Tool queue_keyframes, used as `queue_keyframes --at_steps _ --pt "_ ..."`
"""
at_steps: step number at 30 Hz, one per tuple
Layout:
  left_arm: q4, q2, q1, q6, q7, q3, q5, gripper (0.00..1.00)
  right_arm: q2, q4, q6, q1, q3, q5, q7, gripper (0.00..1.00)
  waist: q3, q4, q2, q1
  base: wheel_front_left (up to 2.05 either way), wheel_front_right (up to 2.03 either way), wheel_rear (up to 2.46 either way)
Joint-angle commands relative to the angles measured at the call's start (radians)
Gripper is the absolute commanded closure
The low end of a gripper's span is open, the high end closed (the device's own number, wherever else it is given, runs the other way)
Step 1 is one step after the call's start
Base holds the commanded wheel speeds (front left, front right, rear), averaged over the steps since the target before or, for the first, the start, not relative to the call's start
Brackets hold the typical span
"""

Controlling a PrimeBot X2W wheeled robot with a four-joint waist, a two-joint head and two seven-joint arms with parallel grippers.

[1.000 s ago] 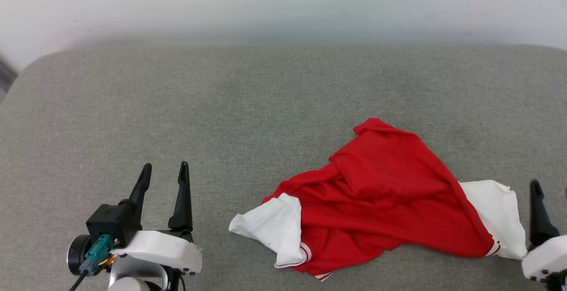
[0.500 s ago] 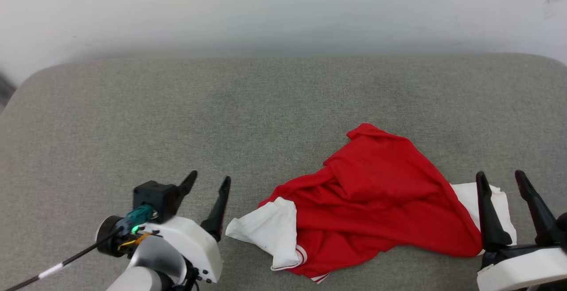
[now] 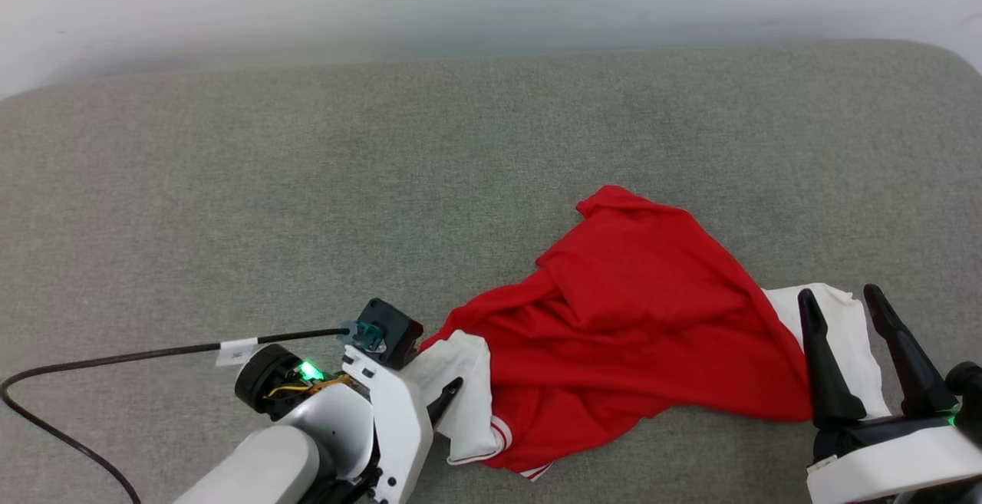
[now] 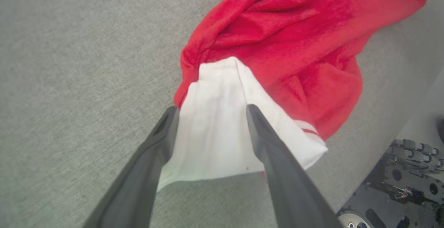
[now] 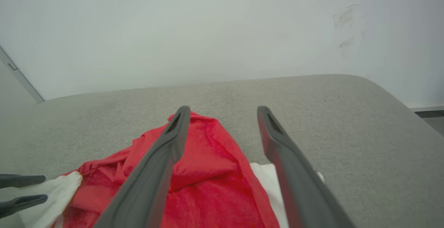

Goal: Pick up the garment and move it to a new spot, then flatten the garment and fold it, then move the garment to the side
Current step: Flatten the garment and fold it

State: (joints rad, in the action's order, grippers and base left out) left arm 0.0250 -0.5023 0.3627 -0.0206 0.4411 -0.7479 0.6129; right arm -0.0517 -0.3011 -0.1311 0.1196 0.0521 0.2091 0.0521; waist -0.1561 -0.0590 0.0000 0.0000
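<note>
The shirt [image 3: 644,312] lay crumpled on the grey cushion [image 3: 307,182], right of centre toward the near edge, its long axis running left to right. The left pincer [image 4: 212,111], spread wide, straddled the white left sleeve [image 4: 215,141]. The right pincer [image 3: 838,293], also spread, hung over the right sleeve [image 3: 848,335], gripping nothing.

left end effector [image 4: 212,107]: reached garment [image 3: 652,320] sleeve | right end effector [image 3: 836,291]: moved inward

Nothing can be read: the crumpled red shirt with white sleeves [image 3: 637,320] shows unlettered cloth, and the small white tag [image 3: 237,351] on the thin black cable [image 3: 138,354] is too small
</note>
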Motion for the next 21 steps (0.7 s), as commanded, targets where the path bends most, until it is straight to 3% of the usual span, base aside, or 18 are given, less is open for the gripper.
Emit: queue_keyframes --at_steps 1,5,6,7,8,15,21 --pt "0.016 -0.007 0.018 0.007 0.016 -0.005 0.008 0.0 0.002 0.007 0.001 -0.016 -0.001 0.008 -0.007 0.0 -0.016 -0.012 0.0 0.0 0.0 0.0 0.0" --pt "0.059 -0.009 0.033 0.027 0.071 -0.02 0.031 0.0 0.002 0.026 0.001 -0.023 0.001 0.02 -0.017 0.0 -0.029 -0.021 0.0 0.0 0.0 0.0 0.0" --pt "0.061 -0.006 0.033 0.034 0.08 -0.022 0.04 0.38 0.002 0.029 0.001 -0.027 0.002 0.022 -0.017 0.0 -0.031 -0.023 0.0 0.0 0.0 0.0 0.0" --pt "0.062 -0.005 0.036 0.039 0.082 -0.023 0.044 0.65 0.002 0.034 0.001 -0.029 0.003 0.024 -0.018 0.0 -0.032 -0.023 0.0 0.0 0.0 0.0 0.0" --pt "0.06 -0.004 0.036 0.044 0.084 -0.024 0.05 1.0 0.002 0.037 0.001 -0.03 0.005 0.024 -0.022 0.0 -0.032 -0.023 0.0 0.0 0.0 0.0 0.0" --pt "0.013 -0.015 0.044 0.017 0.008 0.022 0.039 1.0 0.002 0.055 0.001 -0.036 0.025 0.032 -0.02 0.0 -0.026 0.008 0.0 0.0 0.0 0.0 0.0" --pt "-0.044 -0.051 -0.011 -0.058 -0.099 0.119 0.051 1.0 0.002 0.057 0.001 -0.038 0.036 0.035 -0.006 0.0 -0.02 0.049 0.0 0.0 0.0 0.0 0.0"
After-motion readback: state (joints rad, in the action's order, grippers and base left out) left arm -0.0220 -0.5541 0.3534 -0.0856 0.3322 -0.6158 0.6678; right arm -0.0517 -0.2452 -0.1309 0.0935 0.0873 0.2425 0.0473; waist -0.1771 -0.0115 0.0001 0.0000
